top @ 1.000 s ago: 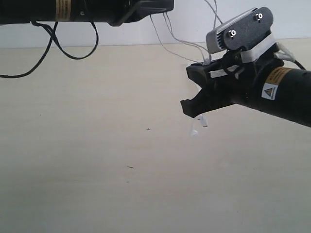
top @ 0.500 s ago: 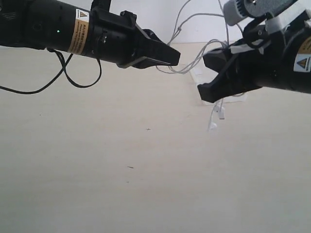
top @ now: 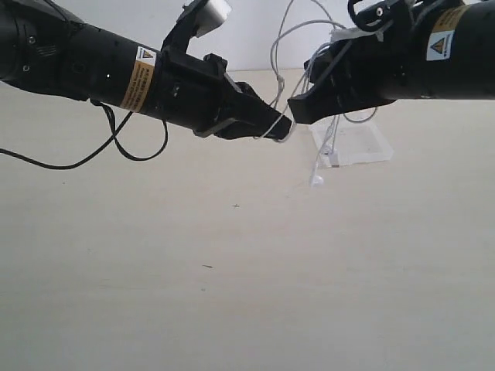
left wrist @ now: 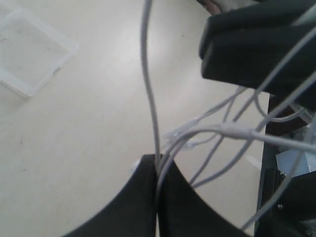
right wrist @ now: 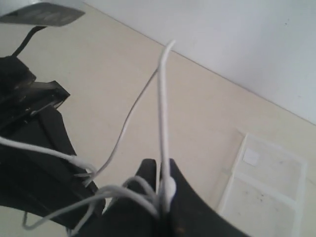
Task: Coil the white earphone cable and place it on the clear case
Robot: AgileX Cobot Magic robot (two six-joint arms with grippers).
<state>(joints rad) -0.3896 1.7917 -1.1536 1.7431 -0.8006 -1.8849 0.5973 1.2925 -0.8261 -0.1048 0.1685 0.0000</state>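
Soft, even light, fairly bright, no hard shadows or glare. Exterior view: mild grain. Edges of clear case point(top: 352, 144) catch faint shine; table point(top: 232, 294) in front of case a bit duller. Wrist views: white earphone cable point(left wrist: 152, 98) near lens blurred, bg around case soft too.

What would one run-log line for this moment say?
left hand: shut on white earphone cable | right hand: shut on same cable | earbuds: dangling below right hand | clear case: cable not on it

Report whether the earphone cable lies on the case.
Off it: the white earphone cable hangs looped between the shut left claw and right claw; the clear case carries no cable.
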